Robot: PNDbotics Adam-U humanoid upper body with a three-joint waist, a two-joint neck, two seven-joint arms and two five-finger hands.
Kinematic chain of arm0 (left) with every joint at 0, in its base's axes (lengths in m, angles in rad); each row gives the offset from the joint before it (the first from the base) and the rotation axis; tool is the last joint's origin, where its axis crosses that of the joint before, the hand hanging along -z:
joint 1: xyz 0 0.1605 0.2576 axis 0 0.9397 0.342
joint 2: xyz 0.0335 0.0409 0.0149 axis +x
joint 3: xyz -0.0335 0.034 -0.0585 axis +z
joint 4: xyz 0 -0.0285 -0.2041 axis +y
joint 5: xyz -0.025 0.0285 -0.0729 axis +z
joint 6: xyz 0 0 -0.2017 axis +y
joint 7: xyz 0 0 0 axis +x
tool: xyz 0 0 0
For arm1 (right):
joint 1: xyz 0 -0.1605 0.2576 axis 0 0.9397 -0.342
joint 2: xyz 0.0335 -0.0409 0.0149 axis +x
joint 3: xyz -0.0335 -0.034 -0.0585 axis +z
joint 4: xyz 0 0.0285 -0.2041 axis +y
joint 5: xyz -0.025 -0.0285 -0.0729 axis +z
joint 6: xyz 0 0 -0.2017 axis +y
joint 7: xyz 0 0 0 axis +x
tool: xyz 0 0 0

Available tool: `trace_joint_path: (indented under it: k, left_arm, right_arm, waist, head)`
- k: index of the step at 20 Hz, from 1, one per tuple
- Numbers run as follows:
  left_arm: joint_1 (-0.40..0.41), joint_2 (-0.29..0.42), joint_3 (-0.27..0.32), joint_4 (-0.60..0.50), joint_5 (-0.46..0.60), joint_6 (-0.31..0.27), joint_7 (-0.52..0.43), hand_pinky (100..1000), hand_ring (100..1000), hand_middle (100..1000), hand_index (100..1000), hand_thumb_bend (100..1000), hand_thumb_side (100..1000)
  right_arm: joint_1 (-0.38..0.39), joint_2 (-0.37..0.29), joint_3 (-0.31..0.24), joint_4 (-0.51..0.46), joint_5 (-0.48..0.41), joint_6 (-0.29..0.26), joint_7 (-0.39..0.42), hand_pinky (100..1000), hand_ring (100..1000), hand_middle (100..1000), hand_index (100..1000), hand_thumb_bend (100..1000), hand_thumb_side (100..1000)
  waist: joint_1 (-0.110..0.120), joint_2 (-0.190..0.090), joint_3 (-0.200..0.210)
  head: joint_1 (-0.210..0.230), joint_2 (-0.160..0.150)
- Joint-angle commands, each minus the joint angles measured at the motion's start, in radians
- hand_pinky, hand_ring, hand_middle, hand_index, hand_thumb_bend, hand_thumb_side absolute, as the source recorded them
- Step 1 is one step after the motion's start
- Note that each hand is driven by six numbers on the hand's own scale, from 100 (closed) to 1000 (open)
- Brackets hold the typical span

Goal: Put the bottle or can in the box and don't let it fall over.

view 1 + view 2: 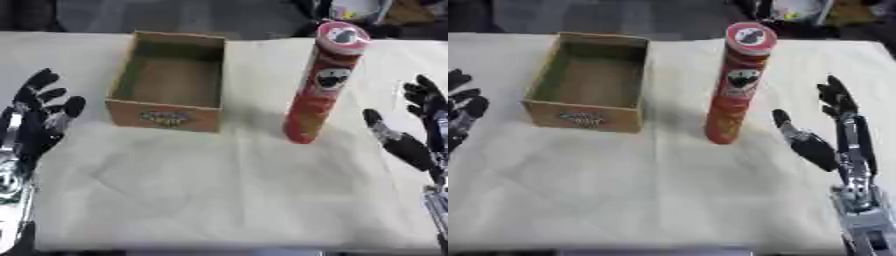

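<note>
One tall red cylindrical can [325, 82] with a red-and-white lid, one open brown cardboard box [169, 81], one cream cloth-covered table [227, 195], and two black robot hands: left [35, 117], right [829, 132].

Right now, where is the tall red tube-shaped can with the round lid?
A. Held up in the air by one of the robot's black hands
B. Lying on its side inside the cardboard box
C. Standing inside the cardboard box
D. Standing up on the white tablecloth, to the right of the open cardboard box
D: the tall red tube-shaped can stands upright on the white tablecloth, right of the open brown cardboard box, with neither hand touching it.
</note>
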Motion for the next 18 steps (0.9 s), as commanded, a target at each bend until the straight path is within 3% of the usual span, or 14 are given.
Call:
trace_joint_path:
  k: [1, 11, 18]
  left_arm:
    - [-0.005, 0.009, 0.009, -0.012, 0.004, 0.001, 0.001, 753, 846, 871, 949, 778, 614]
    - [-0.004, 0.008, 0.008, -0.010, 0.006, 0.001, 0.001, 752, 846, 870, 949, 778, 614]
    - [-0.004, 0.008, 0.006, -0.008, 0.006, 0.001, 0.000, 751, 844, 868, 949, 780, 614]
  right_arm:
    - [-0.010, -0.018, 0.001, -0.010, -0.002, 0.000, 0.007, 908, 914, 871, 1000, 521, 383]
    - [-0.008, -0.020, 0.007, -0.008, 0.007, 0.009, 0.030, 909, 914, 870, 1000, 524, 391]
    - [-0.038, -0.038, 0.051, 0.014, -0.003, 0.012, 0.075, 909, 915, 872, 1000, 521, 399]
  waist:
    - [0.012, -0.026, -0.001]
    - [0.014, -0.028, 0.001]
    - [0.013, -0.029, 0.005]
  head:
    - [0.000, -0.008]
    - [-0.005, -0.021]
    - [-0.018, -0.030]
